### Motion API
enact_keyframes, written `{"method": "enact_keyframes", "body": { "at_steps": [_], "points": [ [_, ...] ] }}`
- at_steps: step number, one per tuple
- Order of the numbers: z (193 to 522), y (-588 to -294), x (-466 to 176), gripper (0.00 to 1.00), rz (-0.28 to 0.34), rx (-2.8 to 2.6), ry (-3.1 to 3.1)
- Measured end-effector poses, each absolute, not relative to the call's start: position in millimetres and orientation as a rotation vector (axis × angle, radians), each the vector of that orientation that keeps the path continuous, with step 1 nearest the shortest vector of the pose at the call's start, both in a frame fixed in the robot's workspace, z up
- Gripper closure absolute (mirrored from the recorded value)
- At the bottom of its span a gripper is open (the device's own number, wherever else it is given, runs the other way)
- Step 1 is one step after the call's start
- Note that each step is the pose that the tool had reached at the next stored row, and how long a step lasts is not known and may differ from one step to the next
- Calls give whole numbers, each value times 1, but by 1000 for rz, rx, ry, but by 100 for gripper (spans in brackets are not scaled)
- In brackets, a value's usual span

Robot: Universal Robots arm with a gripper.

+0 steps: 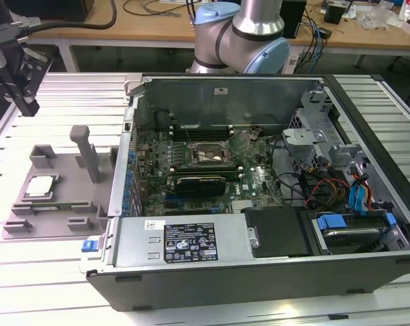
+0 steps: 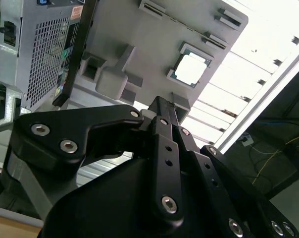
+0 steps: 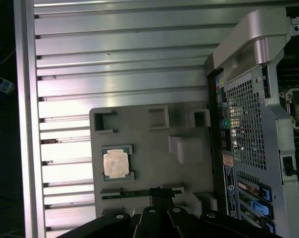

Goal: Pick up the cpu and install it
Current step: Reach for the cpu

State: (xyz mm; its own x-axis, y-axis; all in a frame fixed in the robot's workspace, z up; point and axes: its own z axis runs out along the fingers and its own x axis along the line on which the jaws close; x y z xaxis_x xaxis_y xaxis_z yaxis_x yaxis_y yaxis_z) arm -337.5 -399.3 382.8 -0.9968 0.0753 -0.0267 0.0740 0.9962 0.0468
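- Your gripper (image 1: pixel 28 105) is hovering over the counter (image 1: pixel 49 285) at the exterior view's left, well apart from the open computer case (image 1: pixel 259 272)
- Its jaws are pressing together, pinching nothing
- The cpu (image 1: pixel 42 187) is lying flat, silver top up, in its pocket in the grey tray (image 1: pixel 72 197), below the jaws and untouched
- It is square, so no long axis is counting
- The socket (image 1: pixel 208 155) is sitting on the board inside the case, well apart from the tray
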Motion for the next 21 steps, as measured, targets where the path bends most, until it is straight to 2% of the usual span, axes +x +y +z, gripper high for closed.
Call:
{"method": "enact_keyframes", "body": {
  "at_steps": [21],
  "points": [
    [336, -410, -354, 89, 71, 116, 3111]
  ]
}}
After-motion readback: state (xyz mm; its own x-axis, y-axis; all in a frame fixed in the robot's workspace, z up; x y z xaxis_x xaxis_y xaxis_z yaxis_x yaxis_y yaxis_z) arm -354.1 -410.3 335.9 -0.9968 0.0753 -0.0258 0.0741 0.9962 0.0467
